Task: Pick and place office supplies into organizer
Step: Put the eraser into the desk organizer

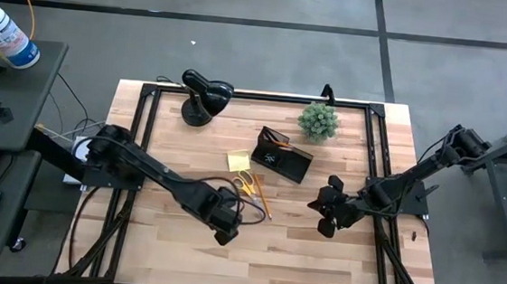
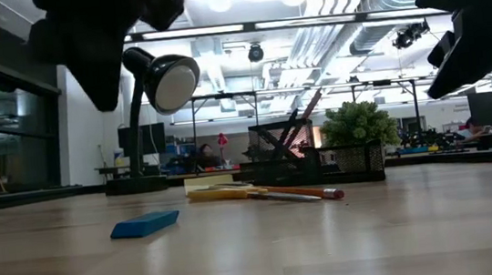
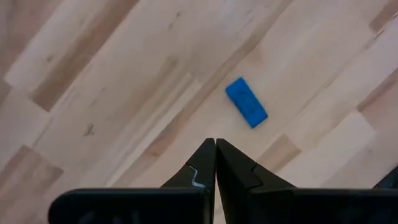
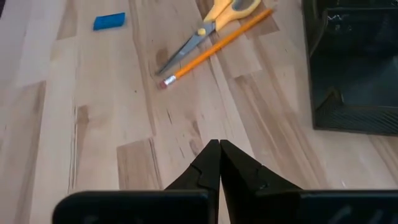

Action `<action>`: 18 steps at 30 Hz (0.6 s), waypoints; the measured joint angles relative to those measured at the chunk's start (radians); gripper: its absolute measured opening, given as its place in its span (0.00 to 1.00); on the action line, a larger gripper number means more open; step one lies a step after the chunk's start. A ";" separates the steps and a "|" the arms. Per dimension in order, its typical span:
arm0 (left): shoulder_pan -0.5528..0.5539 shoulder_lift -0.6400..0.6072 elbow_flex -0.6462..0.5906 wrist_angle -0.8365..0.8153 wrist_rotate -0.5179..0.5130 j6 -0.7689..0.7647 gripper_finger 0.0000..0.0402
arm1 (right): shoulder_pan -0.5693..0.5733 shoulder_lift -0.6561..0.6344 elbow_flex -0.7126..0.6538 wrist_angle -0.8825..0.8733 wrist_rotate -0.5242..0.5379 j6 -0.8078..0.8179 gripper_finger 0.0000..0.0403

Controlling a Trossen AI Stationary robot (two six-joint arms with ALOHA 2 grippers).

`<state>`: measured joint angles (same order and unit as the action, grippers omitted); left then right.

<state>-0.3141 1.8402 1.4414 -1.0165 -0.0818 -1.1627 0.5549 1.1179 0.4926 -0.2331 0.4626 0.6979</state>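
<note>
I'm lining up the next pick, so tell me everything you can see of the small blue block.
The blue block is a small flat rectangular piece, solid bright blue, with rounded corners and a matte, eraser-like look. It lies flat on the bare wooden table, touching nothing else. The scissors and orange pencil lie apart from it. The left gripper hangs above it, shut and empty.

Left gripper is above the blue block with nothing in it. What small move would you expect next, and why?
Probably opening the left gripper: its fingers are shut and empty, and the blue block lies flat on the table just ahead, so the jaws must part before descending onto it.
</note>
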 joint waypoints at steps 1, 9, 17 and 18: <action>0.000 0.008 0.000 0.006 0.009 -0.004 0.01 | 0.000 0.000 0.000 0.002 0.000 0.000 0.02; 0.028 0.086 0.000 0.050 0.232 -0.060 0.01 | 0.000 0.000 0.000 0.002 0.042 -0.007 0.01; 0.032 0.143 0.000 0.240 0.173 -0.098 0.01 | 0.000 0.000 0.000 0.021 0.082 -0.007 0.02; 0.032 0.144 0.000 0.242 0.155 -0.104 0.01 | 0.000 0.000 0.000 0.021 0.082 -0.004 0.02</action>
<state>-0.2821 1.9839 1.4414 -0.7744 0.0736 -1.2669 0.5545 1.1183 0.4927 -0.2125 0.5444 0.6943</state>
